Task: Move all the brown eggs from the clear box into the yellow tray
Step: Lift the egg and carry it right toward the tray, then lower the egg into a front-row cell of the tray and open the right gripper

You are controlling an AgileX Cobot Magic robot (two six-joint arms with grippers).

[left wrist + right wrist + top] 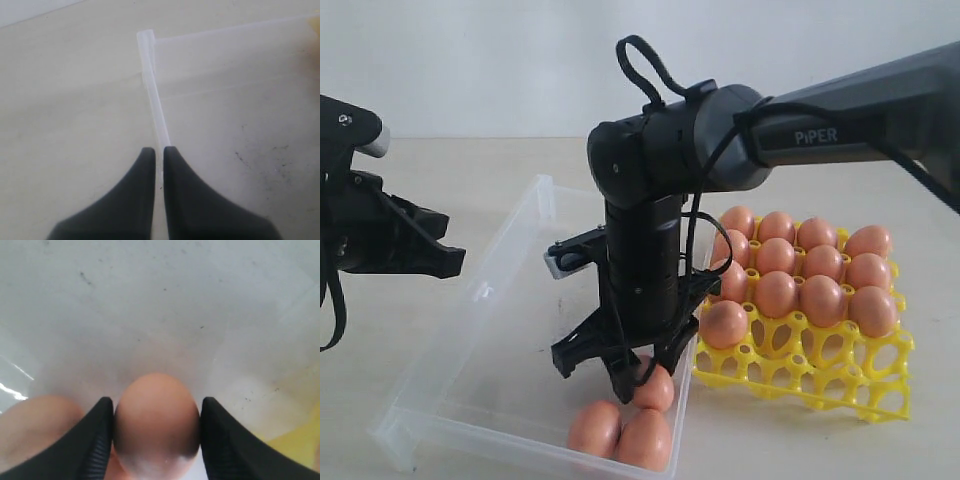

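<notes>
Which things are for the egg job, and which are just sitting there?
For the job: brown eggs, clear box, yellow tray, right claw gripping one egg.
Just there: left claw, shut and holding nothing; table.

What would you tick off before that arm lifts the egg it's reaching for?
1. Right gripper centred on one egg, fingers against both sides: ok.
2. Grip firm enough to lift: cannot tell.
3. Neighbouring egg clear of the fingers: not ok, it lies right beside one finger.
4. Free cups in the yellow tray: ok, near row mostly open.
5. Left gripper shut and away from the eggs: ok.
</notes>
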